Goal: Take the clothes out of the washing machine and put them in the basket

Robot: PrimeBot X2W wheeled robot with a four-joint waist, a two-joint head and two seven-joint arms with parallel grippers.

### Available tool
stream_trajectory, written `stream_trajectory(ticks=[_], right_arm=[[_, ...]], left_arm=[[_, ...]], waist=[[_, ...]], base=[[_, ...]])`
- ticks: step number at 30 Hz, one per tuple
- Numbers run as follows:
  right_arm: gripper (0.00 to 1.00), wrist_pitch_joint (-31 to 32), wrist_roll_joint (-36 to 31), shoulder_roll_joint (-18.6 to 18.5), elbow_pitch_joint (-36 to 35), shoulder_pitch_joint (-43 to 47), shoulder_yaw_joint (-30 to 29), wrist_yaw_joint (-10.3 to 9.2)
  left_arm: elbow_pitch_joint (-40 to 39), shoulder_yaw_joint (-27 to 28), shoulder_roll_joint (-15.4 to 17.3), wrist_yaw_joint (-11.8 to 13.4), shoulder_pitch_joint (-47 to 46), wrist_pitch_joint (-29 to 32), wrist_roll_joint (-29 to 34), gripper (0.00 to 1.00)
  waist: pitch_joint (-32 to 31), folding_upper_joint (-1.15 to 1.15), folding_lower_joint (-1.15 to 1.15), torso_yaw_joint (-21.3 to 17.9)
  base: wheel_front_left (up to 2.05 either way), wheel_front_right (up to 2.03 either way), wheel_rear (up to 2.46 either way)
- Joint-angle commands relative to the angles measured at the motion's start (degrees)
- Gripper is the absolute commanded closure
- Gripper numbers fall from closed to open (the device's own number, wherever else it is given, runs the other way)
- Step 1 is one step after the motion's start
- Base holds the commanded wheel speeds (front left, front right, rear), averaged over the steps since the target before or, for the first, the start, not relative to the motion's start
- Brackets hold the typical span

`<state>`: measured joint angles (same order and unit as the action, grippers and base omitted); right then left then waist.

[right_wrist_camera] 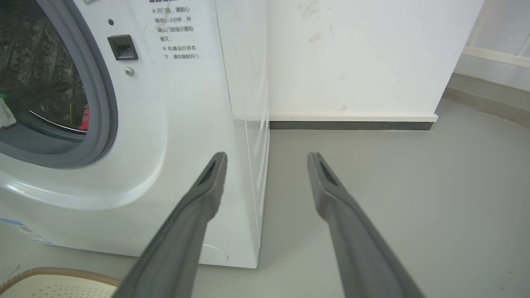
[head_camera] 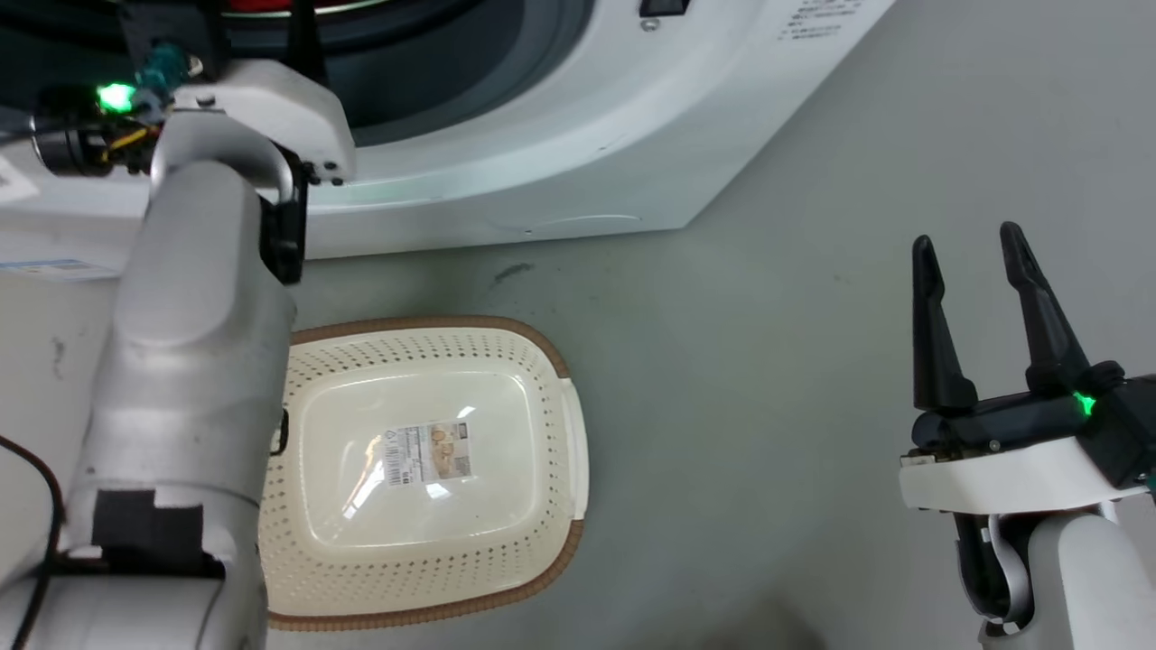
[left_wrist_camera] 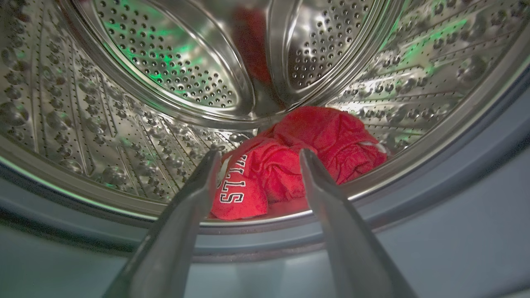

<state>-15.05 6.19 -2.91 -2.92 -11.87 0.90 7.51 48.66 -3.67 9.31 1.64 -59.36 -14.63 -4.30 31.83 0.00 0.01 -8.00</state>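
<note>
Clothes (left_wrist_camera: 298,161): a crumpled bright red heap at the bottom of the steel drum (left_wrist_camera: 165,62), close behind the front lip. White lettering (left_wrist_camera: 232,186) on the nearer fold; a bit of white trim on the right side of the heap.

Washing machine (head_camera: 560,153): white front-loader on the grey floor (head_camera: 768,379), porthole uncovered, grey gasket (left_wrist_camera: 455,207) around the mouth. Side panel stands near a white wall (right_wrist_camera: 352,62) with a dark baseboard.

Left hand (left_wrist_camera: 258,152): fingers spread, holding nothing. Left wrist view looks into the drum, with the two tips framing the lettered fold. Cannot tell whether the tips touch the fabric. In the head view the pale left forearm (head_camera: 199,298) runs up toward the porthole.

Right hand (head_camera: 965,235): fingers parted, nothing between them. It hangs over bare floor, well apart from the basket and off to the machine's right. Right wrist view has its fingers pointing at the machine's front corner, a sliver of red visible through the porthole.

Basket (head_camera: 424,621): cream, perforated, brown rim, on the floor just in front of the machine, partly behind the left forearm. A paper label (head_camera: 427,454) is stuck to its bottom.
</note>
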Motion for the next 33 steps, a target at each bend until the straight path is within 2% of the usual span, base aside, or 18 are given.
stream_trajectory(ticks=[1,9,19,24,28,31,32,33], right_arm=[[0.00,-0.1,0.5,0.1,-0.2,-0.9,0.3,-0.04],[0.00,-0.1,3.7,0.1,-0.5,-1.2,2.7,-0.04],[0.00,-0.1,7.7,0.1,0.6,-1.5,6.2,-0.04],[0.00,-0.1,8.8,0.1,1.3,-1.9,7.7,-0.04],[0.00,-0.2,10.0,0.1,1.8,-2.4,9.4,-0.04],[0.00,-0.2,10.7,0.1,2.0,-2.3,10.2,-0.04],[0.00,-0.2,10.9,0.1,2.0,-2.3,10.4,-0.04],[0.00,-0.2,11.1,0.1,2.1,-2.2,10.6,-0.04]], left_arm=[[1.0,-0.1,0.2,-0.2,-1.1,0.3,-0.4,0.00],[11.2,-0.4,4.5,-2.1,-12.6,7.0,-0.3,0.00],[20.3,-2.2,10.9,-5.0,-22.9,21.7,0.4,0.00],[22.7,-3.1,12.7,-5.2,-26.2,29.6,0.9,0.00],[23.9,-4.0,14.2,-4.1,-28.2,38.1,1.3,0.00],[24.3,-4.7,14.9,-3.8,-28.8,41.6,1.7,0.00],[24.3,-4.9,15.0,-3.7,-29.1,42.5,1.7,0.09],[24.4,-5.0,15.2,-3.6,-29.2,43.2,1.7,0.80]], waist=[[1.3,0.00,-0.01,-1.4],[3.4,0.00,-0.01,-5.0],[6.0,0.00,-0.01,-10.2],[7.3,0.00,-0.01,-11.9],[8.1,0.00,-0.01,-13.4],[8.5,0.00,-0.01,-14.1],[8.6,0.00,-0.01,-14.2],[8.6,0.00,-0.01,-14.3]], base=[[0.00,0.00,0.00],[0.00,0.00,0.00],[0.00,0.00,0.00],[0.00,0.00,0.00],[0.00,0.00,0.00],[0.00,0.00,0.00],[0.00,0.00,0.00],[0.00,0.00,0.00]])
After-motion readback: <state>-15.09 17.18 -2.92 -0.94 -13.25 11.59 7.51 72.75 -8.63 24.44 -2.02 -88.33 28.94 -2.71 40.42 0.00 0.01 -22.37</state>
